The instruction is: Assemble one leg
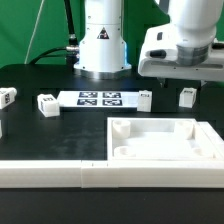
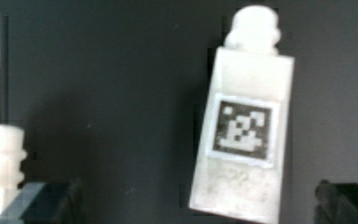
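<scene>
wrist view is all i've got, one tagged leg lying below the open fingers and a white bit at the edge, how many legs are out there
observer: the exterior view shows five legs. Two are below the gripper, and three more are towards that view's left.
operator: where's the panel
observer: the white panel lies flat, nearer the camera than the two legs under the gripper and apart from them.
operator: anything between the two groups
observer: the marker board lies between them.
</scene>
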Available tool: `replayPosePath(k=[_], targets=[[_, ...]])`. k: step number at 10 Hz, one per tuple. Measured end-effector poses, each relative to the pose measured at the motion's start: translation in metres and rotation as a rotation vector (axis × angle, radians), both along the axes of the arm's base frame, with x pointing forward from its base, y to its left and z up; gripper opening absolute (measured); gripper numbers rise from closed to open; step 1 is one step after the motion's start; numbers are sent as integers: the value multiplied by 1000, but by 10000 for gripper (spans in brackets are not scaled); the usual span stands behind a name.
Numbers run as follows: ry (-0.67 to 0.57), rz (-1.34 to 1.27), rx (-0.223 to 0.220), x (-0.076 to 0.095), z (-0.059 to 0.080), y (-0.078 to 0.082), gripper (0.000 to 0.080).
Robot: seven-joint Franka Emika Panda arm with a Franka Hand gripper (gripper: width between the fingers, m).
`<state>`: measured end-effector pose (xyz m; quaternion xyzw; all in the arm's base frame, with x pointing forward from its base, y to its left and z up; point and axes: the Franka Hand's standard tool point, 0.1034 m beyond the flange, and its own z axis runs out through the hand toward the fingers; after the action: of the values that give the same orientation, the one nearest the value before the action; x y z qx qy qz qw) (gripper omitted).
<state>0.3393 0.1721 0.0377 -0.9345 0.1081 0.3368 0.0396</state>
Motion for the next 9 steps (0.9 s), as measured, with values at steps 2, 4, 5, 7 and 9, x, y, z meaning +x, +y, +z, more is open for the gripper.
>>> replayPosePath(k=[2,4,5,7,9], targets=[[182,3,28,-6,-3,8,648],[218,-1,26,-2,-11,17,648],[217,6,28,-4,-14,19,648],[238,0,23,-11,-24,14,648],[242,-1,19,-15,-29,14,648]])
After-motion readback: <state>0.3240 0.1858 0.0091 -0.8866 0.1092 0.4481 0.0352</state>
